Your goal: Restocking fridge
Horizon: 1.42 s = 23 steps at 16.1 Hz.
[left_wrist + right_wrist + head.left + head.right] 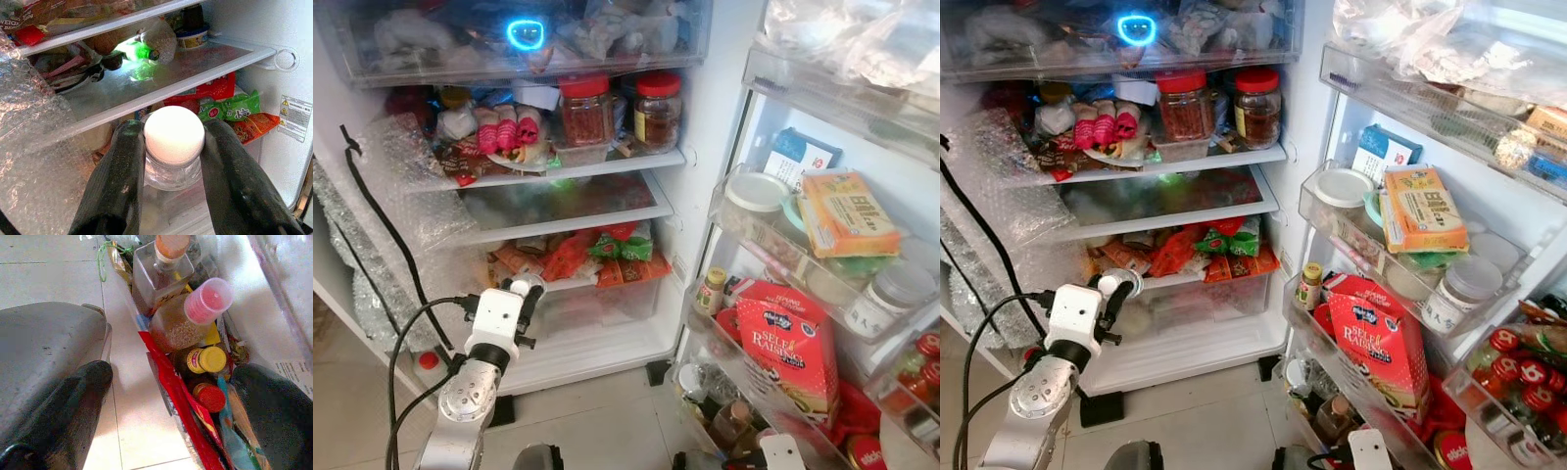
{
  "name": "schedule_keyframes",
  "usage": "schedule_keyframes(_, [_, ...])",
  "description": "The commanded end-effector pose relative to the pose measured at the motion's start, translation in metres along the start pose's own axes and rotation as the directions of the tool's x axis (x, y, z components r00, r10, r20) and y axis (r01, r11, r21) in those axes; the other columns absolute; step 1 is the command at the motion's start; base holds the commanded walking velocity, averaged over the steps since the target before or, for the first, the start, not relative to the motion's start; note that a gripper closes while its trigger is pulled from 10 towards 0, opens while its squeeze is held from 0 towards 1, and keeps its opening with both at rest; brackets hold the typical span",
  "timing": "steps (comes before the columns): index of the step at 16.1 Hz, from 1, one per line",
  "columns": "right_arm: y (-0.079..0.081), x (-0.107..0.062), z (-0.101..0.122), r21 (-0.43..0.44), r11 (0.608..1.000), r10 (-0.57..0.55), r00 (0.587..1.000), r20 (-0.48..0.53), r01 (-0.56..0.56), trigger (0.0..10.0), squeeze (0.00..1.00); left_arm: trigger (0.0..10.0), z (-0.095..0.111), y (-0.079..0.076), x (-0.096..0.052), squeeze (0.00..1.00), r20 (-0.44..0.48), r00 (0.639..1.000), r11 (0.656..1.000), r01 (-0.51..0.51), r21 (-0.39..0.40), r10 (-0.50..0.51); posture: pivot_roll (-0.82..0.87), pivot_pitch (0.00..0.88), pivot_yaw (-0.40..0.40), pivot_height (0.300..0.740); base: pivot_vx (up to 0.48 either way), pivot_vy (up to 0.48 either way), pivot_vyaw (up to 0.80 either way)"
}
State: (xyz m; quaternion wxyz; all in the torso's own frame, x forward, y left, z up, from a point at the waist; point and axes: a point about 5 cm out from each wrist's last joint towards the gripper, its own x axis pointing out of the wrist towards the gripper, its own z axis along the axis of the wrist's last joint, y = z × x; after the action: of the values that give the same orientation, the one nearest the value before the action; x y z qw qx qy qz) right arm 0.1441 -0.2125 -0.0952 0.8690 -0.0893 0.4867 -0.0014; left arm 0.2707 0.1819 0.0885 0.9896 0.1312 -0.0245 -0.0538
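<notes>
Left gripper (171,161) clamped on a small clear glass jar with a white round lid (174,134), raised before the open white fridge (705,147).

Head views — the jar sits at the arm's tip, level with the lower shelf of red and green packets (607,257); pale tiled floor (597,411) below. Left wrist view — lid faces the camera, long axis running along the fingers. Right wrist view — right gripper (166,396) spread open above door-bin bottles (168,269).

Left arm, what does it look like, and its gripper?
The left arm is silver metal with a round joint, topped by a white boxy wrist and trailed by black cables. The left gripper has two long black, slightly scuffed fingers.
</notes>
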Motion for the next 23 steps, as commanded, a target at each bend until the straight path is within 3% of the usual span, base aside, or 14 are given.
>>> schedule_keyframes(1, [0.0178, 0.0003, -0.0019, -0.019, 0.997, 0.074, 0.997, -0.013, -0.074, 10.0, 0.00, 10.0, 0.0076, 0.0014, 0.0041, 0.00, 0.027, 1.000, 1.000, 0.000, 0.027, -0.001, -0.08, 0.000, -0.006, 0.634, 0.240, 0.000, 0.00])
schedule_keyframes(4, [0.0178, 0.0003, -0.0014, -0.028, 0.996, 0.079, 0.997, -0.010, -0.079, 10.0, 0.00, 10.0, 0.0078, 0.0010, 0.0040, 0.00, 0.029, 1.000, 1.000, 0.000, 0.026, -0.001, -0.08, 0.000, -0.007, 0.634, 0.242, 0.000, 0.69])
schedule_keyframes(23, [0.0173, 0.0005, -0.0017, -0.015, 0.997, 0.076, 0.997, -0.019, -0.076, 10.0, 0.00, 10.0, 0.0100, -0.0015, 0.0072, 0.00, 0.042, 0.999, 1.000, 0.013, 0.018, -0.014, -0.08, 0.000, -0.009, 0.634, 0.259, 0.000, 0.00])
